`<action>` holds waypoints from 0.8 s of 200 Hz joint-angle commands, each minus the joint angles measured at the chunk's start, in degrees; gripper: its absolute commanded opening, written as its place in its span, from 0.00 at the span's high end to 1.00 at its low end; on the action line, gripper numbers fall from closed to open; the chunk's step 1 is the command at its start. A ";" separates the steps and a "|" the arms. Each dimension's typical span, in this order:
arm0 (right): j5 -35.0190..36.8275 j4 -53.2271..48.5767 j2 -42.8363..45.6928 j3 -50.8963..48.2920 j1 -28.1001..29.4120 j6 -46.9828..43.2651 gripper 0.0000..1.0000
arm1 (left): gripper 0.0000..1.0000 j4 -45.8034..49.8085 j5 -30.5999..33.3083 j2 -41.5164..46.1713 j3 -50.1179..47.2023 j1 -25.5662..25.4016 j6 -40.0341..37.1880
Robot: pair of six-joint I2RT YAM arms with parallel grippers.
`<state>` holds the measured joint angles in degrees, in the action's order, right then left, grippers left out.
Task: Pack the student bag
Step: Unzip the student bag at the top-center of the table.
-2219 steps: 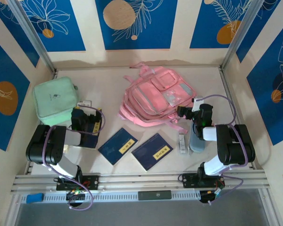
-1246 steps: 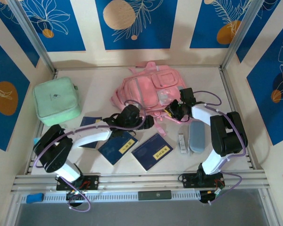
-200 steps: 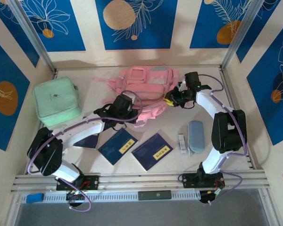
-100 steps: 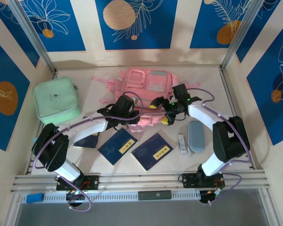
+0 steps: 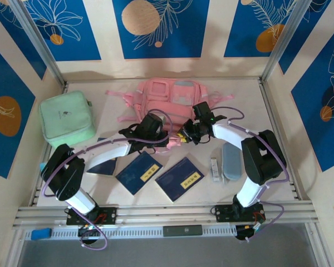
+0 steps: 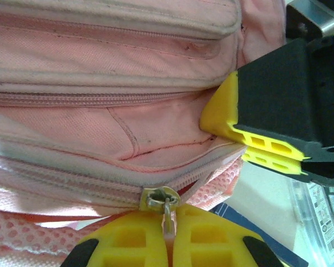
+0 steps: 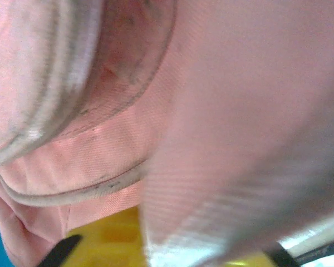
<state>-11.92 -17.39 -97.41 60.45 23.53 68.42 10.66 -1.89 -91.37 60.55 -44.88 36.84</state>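
"Bag [image 5: 170, 95] lies at the back middle of the tabletop. What have I got on it?"

"Your left tool [image 6: 167, 245] is clamped on the zip pull [image 6: 166, 208]. Your right tool [image 6: 236, 142], just beside, looks pinched together on the bag's seam."

"What could go wrong?"

"The pull is thin; tug off-line and it may slip out. If the right pinch loses the soft cloth, the whole bag may slide with the zip, toward the books [image 5: 138, 172]. The tools are near enough to knock each other."
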 commanded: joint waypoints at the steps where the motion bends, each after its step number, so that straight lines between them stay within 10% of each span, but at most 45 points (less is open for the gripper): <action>1: 2.83 0.47 -0.06 2.59 -2.86 -7.37 0.94 | 1.00 -2.18 -0.51 3.59 2.05 -1.39 -0.43; 82: -1.99 -5.29 3.63 3.32 -16.68 -20.62 1.00 | 1.00 9.84 2.95 11.56 -5.98 10.65 -9.38; 160: -1.97 -5.61 6.10 3.66 -12.57 -19.76 1.00 | 1.00 2.24 0.45 7.43 -6.45 14.82 -8.94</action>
<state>-18.00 -24.12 -95.07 62.61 10.66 49.28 15.22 -3.49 -83.15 53.87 -31.64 27.97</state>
